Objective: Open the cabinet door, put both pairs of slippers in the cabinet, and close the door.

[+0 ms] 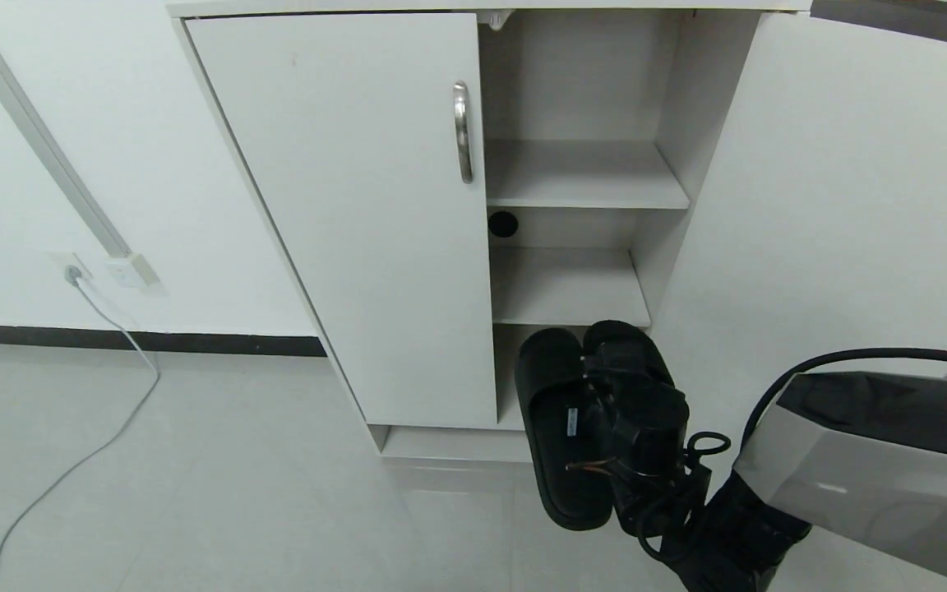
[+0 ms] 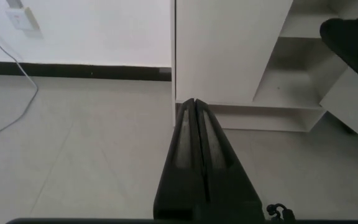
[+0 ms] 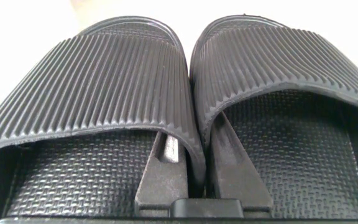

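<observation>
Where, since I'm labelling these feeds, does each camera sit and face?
Head view: on the head, facing forward and down at the cabinet; the right arm shows, carrying the slippers.
Left wrist view: on the left wrist, facing along its shut jaws over the floor to the cabinet's base.
Right wrist view: on the right wrist, close behind its jaws pinching both slippers' straps.
Shared: head and left wrist views both show the cabinet.

A white wall (image 1: 153, 164) with black skirting (image 1: 136, 341) meets a pale tiled floor (image 1: 235, 501) where a grey cable (image 1: 103, 444) trails.
</observation>
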You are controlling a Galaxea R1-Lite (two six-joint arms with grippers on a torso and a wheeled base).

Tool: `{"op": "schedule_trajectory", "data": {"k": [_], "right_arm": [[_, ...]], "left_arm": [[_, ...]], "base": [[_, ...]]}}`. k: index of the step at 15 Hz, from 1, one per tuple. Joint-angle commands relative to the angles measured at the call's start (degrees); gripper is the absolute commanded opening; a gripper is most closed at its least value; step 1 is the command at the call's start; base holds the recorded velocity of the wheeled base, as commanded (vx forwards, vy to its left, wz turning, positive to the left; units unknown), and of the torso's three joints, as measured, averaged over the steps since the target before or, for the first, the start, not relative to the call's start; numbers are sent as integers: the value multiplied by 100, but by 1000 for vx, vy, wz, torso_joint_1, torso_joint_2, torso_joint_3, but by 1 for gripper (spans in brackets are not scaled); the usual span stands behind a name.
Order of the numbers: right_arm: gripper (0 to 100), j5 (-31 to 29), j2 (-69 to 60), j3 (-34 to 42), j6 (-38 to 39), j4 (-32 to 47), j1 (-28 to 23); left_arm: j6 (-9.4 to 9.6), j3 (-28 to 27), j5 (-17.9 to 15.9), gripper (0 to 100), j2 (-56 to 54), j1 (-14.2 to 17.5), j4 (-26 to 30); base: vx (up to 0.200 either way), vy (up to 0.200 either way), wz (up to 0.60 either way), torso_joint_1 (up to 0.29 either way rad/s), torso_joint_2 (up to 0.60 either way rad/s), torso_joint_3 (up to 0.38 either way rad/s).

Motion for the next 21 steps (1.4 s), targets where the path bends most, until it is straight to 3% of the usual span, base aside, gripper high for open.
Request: {"op": "schedule_trajectory", "data": {"k": [1,5,13,21], "right_arm": [[0,9,383,-223,-269,-362,11],[0,9,409,-311,-260,-327,2],[0,0,479,-328,-278,-327,-15],[0,-9,303,-328,-295,-336,-33]], "left_arm": [[-8,0,4,0,7,-1,-2],[-8,0,-5,0,7,-1,-2],[-8,0,4,0,7,-1,-2],[-8,0,-5,0,7,-1,-2]], "base": [[0,0,0,-2,-2,-193],[0,0,0,6,1,-182],[0,0,0,0,0,0],[200,0,0,-1,2,2]]}}
